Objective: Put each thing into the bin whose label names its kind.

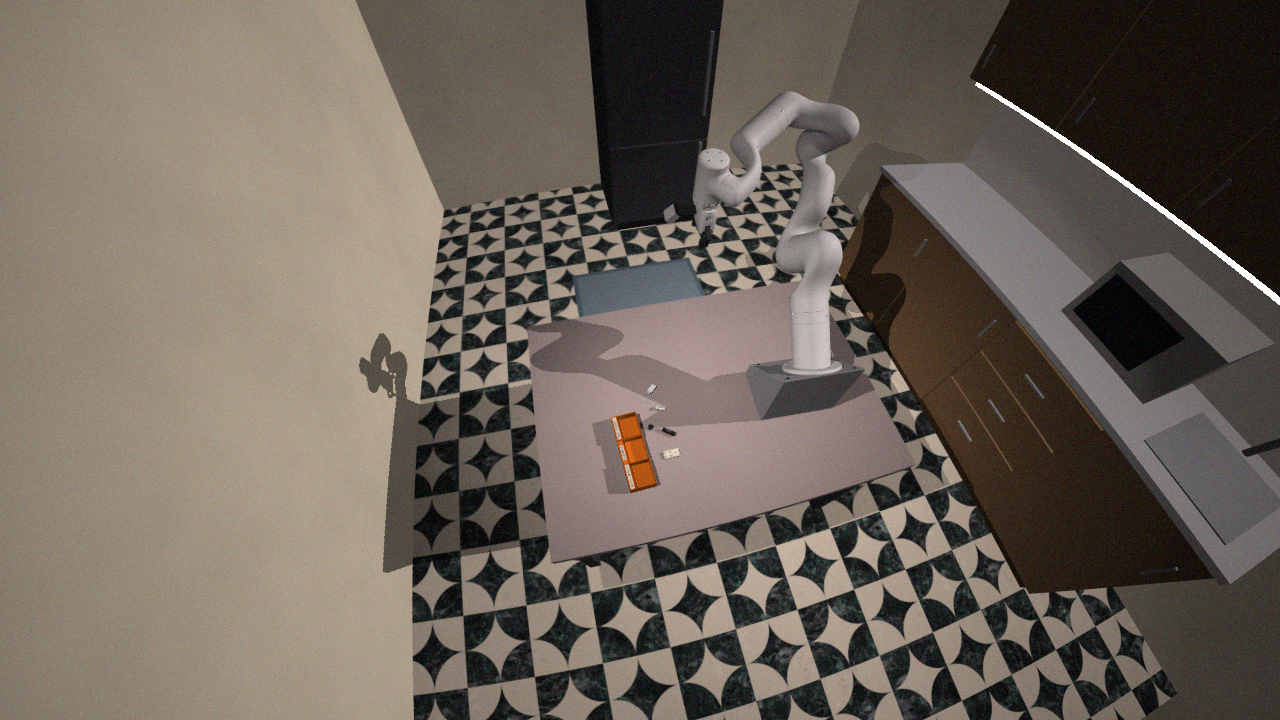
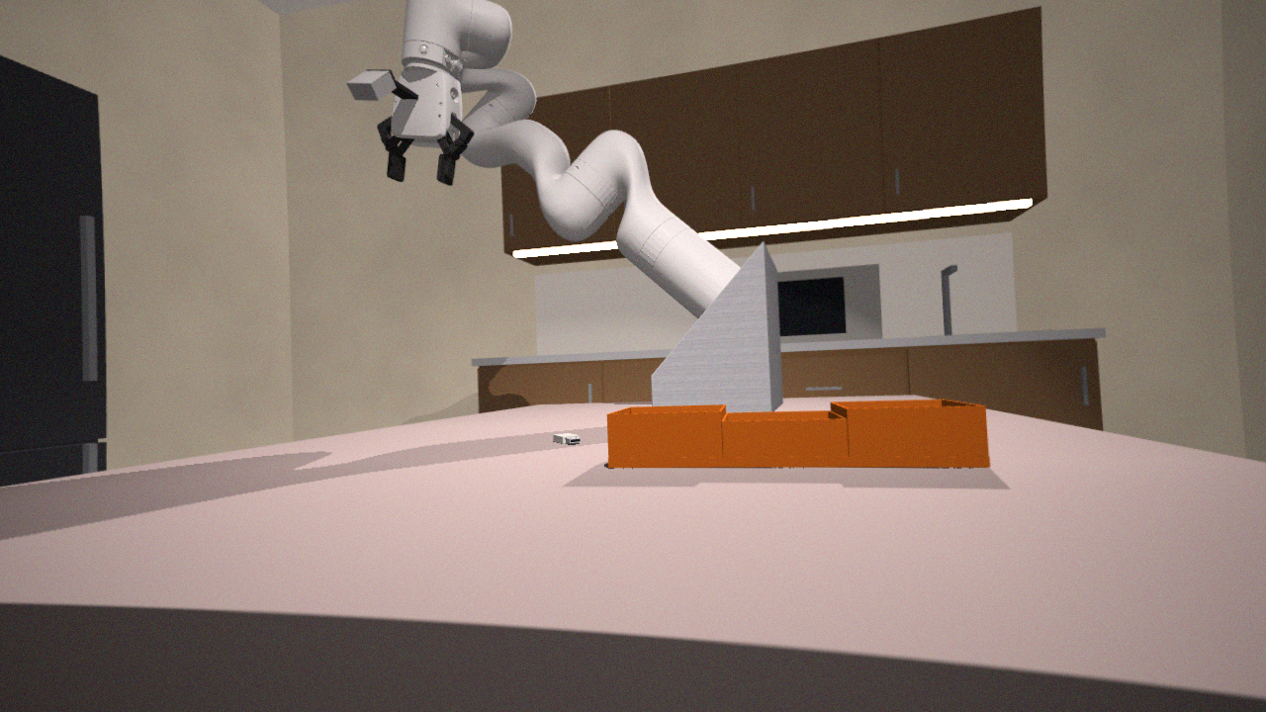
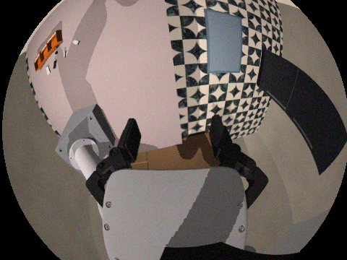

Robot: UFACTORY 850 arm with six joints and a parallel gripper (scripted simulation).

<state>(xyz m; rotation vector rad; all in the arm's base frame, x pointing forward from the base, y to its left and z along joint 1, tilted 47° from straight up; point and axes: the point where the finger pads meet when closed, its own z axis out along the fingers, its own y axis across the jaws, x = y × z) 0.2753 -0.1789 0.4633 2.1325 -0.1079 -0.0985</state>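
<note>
Three orange bins [image 1: 635,450] [image 2: 783,440] [image 3: 48,50] stand in a row on the pink table [image 1: 760,483] [image 2: 442,531] [image 3: 130,53]. Their labels are too small to read. Several small things lie beside them: a white piece [image 1: 652,388] [image 2: 566,438], a pale piece [image 1: 659,407], a dark piece [image 1: 662,429] and a white piece [image 1: 670,454]. In the wrist view they show as specks [image 3: 75,42] near the bins. My gripper [image 1: 704,234] [image 2: 421,163] [image 3: 173,125] is open and empty. It hangs high up, far from the bins, over the table's far edge.
The arm's grey base [image 1: 801,389] [image 2: 734,345] stands on the table near the bins. A blue mat [image 1: 637,284] [image 3: 223,40] lies on the checkered floor beyond the table. A black fridge [image 1: 653,107] [image 2: 44,265] and brown counters [image 1: 984,376] surround it.
</note>
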